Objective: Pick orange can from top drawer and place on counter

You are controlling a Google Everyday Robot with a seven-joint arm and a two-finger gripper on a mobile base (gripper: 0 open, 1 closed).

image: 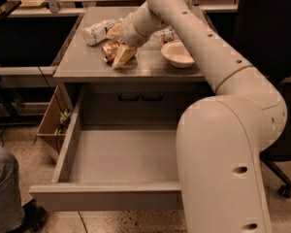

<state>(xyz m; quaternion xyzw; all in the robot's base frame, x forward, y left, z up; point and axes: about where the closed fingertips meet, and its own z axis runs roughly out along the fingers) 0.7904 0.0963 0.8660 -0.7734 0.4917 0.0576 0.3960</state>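
Your gripper (116, 55) is up on the counter (77, 66) right now, near the front edge and a little left of centre, with the arm coming in from the right and angling down across the cabinet top. It's open at the orange can (108, 49). You can see the shiny copper body poking out on the left side of the gripper, with one pale finger (125, 55) laid against its near side. The can looks tilted, not standing square, and whether its base is touching the counter I can't tell. Just behind it, a white-labelled bottle (97, 30) lies on its side toward the back left. To the right of the gripper a shallow cream bowl (177, 55) sits on the counter, clear of the can, and a second bottle (168, 34) peeks out from behind the arm, just past the bowl. Below, the top drawer (106, 196) is pulled well out, its plain grey floor showing. Left of the cabinet a cardboard box (49, 123) sits on the floor.
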